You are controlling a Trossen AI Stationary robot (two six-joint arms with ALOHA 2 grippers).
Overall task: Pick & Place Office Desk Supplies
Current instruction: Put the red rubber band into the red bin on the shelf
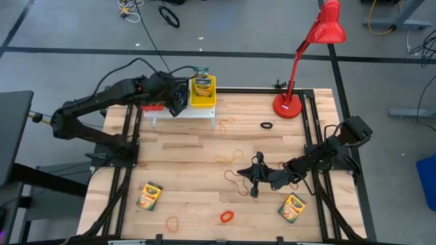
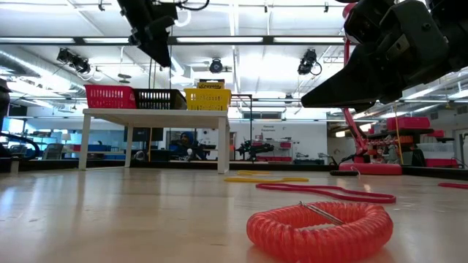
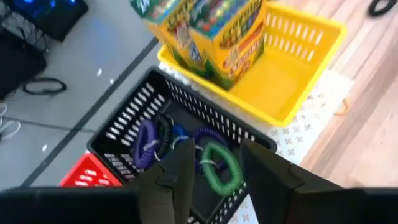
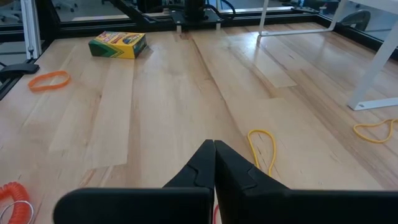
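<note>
Left pincer [image 3: 214, 177]: fingers spread, holding nothing, poised over black basket [image 3: 124, 134]; purple, blue and green elastic loops [image 3: 214, 165] lie inside, directly beneath. Crayon box [image 3: 208, 31] stands in adjacent yellow basket [image 3: 298, 74]. Right pincer [image 4: 214, 165]: pressed together, low over tabletop [image 4: 168, 99]; yellow rubber band [image 4: 262, 146] beyond and below, not touching.

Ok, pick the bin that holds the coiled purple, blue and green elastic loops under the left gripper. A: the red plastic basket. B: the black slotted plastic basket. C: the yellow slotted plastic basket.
B: the left wrist view shows the coiled purple, blue and green elastic loops lying inside the black slotted plastic basket, just beyond the left gripper.
</note>
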